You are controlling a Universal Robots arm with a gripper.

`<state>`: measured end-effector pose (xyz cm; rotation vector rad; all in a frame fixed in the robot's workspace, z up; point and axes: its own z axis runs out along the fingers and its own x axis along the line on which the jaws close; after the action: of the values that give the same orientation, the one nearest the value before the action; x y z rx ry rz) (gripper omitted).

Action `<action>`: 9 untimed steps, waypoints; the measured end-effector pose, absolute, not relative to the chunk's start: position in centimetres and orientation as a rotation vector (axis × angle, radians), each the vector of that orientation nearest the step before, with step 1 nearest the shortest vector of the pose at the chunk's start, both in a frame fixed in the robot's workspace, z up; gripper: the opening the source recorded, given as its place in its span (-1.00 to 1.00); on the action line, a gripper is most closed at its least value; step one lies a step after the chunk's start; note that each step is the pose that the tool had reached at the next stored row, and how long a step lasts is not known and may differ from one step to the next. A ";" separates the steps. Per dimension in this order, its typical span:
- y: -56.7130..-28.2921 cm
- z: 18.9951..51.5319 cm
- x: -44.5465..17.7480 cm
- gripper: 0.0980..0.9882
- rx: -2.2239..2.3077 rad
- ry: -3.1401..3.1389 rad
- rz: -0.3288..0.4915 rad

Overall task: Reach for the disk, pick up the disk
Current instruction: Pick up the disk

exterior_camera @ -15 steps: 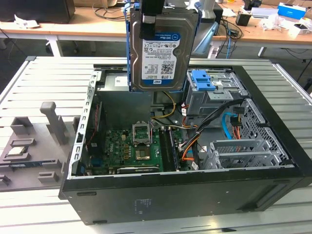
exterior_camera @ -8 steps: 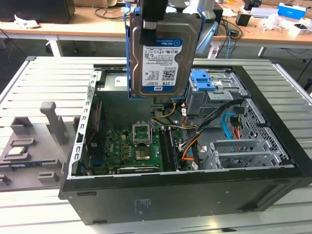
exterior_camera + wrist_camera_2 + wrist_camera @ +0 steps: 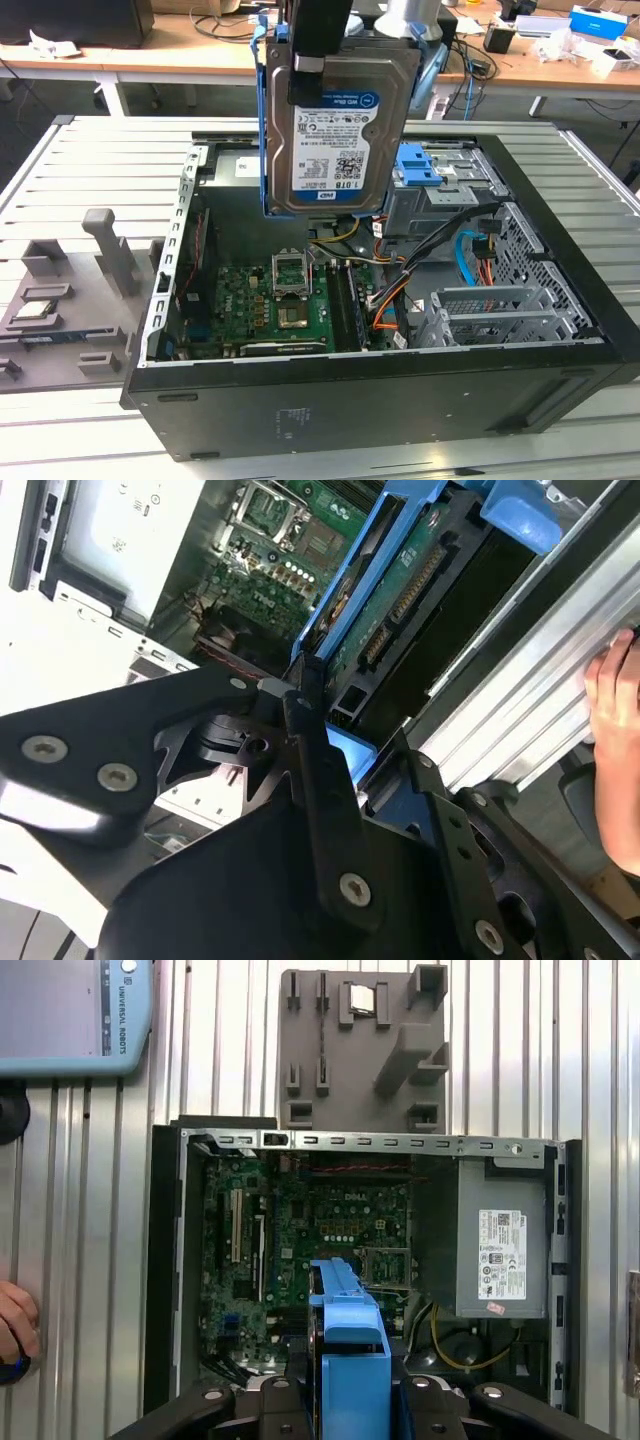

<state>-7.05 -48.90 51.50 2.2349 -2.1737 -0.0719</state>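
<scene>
The disk [image 3: 338, 135], a silver hard drive with a white-and-blue label and blue side rails, hangs upright in the air above the open computer case [image 3: 380, 390]. My gripper [image 3: 310, 70] is shut on its top edge, one black finger lying over the label side. In the first wrist view the disk's blue rail [image 3: 350, 1330] points down toward the motherboard, with the gripper [image 3: 350, 1385] clamped around it. The second wrist view shows the disk's green circuit side [image 3: 400, 580] between the black fingers [image 3: 305, 705].
The case lies on a slatted metal table [image 3: 90, 160] with its motherboard [image 3: 265, 300], blue drive-bay latch [image 3: 420, 165] and power supply [image 3: 500, 1250] exposed. A grey fixture [image 3: 60, 290] holding a small chip [image 3: 360, 998] sits beside it. A person's hand [image 3: 615, 740] is near the table edge.
</scene>
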 end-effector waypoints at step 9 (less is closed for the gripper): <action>-51.0 51.5 -7.0 -0.39 2.235 -2.174 -0.072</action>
<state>-7.05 -50.95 51.50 2.2349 -2.1736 -0.0719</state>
